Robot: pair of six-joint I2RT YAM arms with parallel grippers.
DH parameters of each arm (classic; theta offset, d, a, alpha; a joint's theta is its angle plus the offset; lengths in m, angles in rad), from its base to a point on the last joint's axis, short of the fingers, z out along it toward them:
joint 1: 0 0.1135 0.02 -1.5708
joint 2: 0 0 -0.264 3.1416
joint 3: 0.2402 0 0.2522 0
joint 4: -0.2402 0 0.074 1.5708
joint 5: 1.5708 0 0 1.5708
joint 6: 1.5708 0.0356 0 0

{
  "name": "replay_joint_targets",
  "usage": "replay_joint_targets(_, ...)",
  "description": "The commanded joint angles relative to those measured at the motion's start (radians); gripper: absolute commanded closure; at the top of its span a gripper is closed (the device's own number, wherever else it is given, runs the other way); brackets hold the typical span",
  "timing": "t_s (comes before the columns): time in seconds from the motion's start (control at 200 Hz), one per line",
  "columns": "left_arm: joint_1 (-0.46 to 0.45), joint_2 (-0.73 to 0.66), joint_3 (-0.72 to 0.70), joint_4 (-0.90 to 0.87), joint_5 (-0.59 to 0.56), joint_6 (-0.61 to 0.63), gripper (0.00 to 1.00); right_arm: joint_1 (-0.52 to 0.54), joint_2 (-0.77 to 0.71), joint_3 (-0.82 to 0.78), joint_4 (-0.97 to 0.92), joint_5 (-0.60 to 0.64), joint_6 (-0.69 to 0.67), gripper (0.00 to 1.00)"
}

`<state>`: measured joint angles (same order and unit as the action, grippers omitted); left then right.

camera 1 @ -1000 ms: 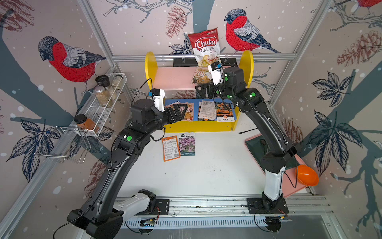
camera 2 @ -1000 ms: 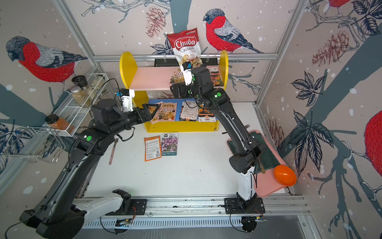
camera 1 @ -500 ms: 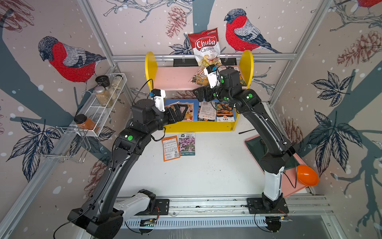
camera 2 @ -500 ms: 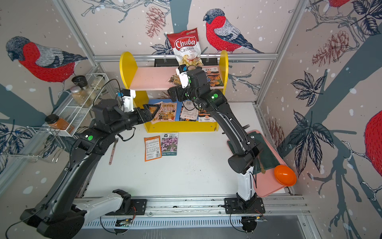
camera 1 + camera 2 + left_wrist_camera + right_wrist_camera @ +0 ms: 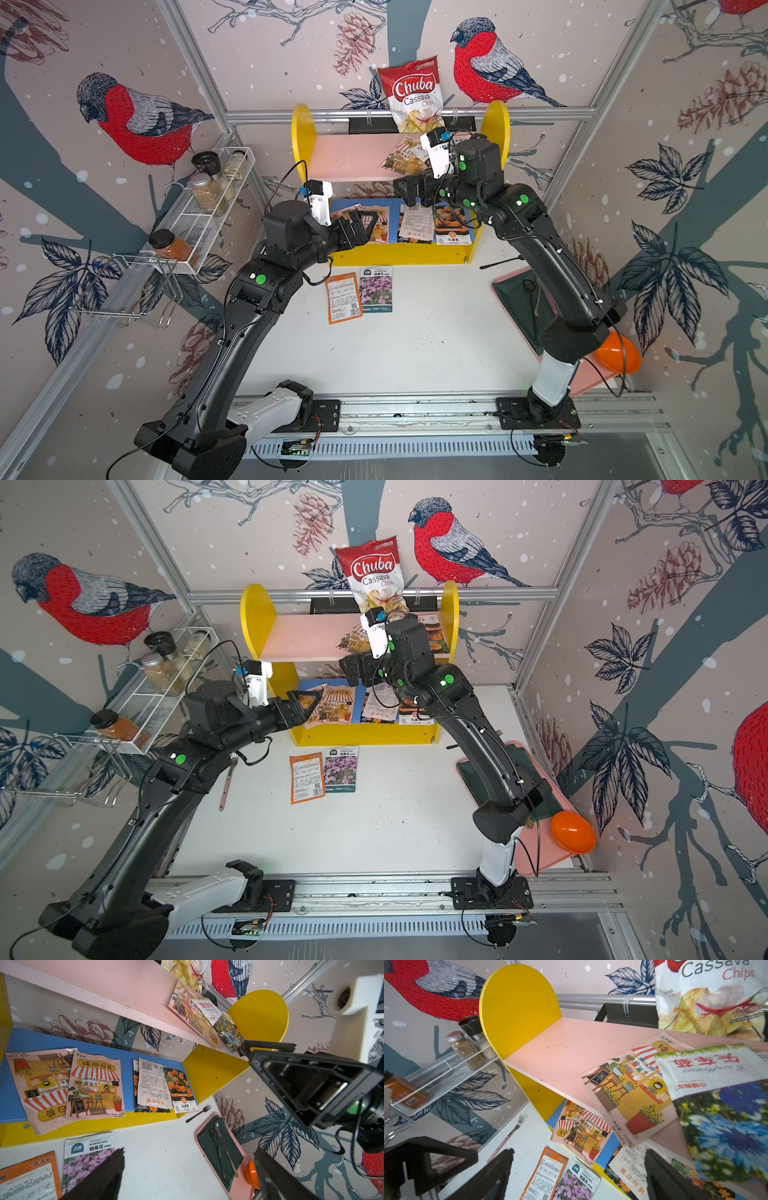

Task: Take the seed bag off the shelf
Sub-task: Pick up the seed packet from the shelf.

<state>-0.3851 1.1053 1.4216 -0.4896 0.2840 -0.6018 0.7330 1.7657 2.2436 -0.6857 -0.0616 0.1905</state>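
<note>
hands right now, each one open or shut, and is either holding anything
Left hand: open, holding nothing.
Right hand: open, holding nothing.

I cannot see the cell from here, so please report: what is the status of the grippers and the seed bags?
Left gripper open, empty, by lower-board bags. Right gripper open, empty, by upper-board seed bags. Shelf unblocked; chips bag stands at the back.
</note>
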Motion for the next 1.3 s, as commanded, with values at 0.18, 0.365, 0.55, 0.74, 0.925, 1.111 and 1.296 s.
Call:
replay_joint_targets(0.18, 0.002, -0.013, -0.004, 0.043, 0.015, 0.028, 0.03, -0.064, -0.250, -0.437, 0.414, -0.094, 0.405, 0.07)
replay_joint_targets(0.365, 0.002, -0.029, -0.002, 0.031, 0.053, 0.089, 0.03, -0.117, -0.300, -0.597, 0.571, -0.165, 0.593, 0.08)
replay_joint_targets(0.55, 0.002, -0.079, -0.017, 0.039, 0.088, 0.158, 0.03, -0.141, -0.293, -0.660, 0.683, -0.184, 0.728, 0.17)
replay_joint_targets(0.74, 0.002, -0.122, -0.026, 0.026, 0.123, 0.228, 0.03, -0.141, -0.247, -0.672, 0.777, -0.210, 0.822, 0.26)
replay_joint_targets(0.925, 0.002, -0.147, -0.038, 0.012, 0.115, 0.253, 0.03, -0.135, -0.182, -0.649, 0.834, -0.234, 0.881, 0.34)
replay_joint_targets(1.111, 0.001, -0.154, -0.039, -0.005, 0.087, 0.265, 0.02, -0.125, -0.140, -0.632, 0.871, -0.239, 0.913, 0.42)
replay_joint_targets(1.296, 0.002, -0.151, -0.041, -0.006, 0.084, 0.267, 0.03, -0.124, -0.121, -0.622, 0.894, -0.246, 0.931, 0.48)
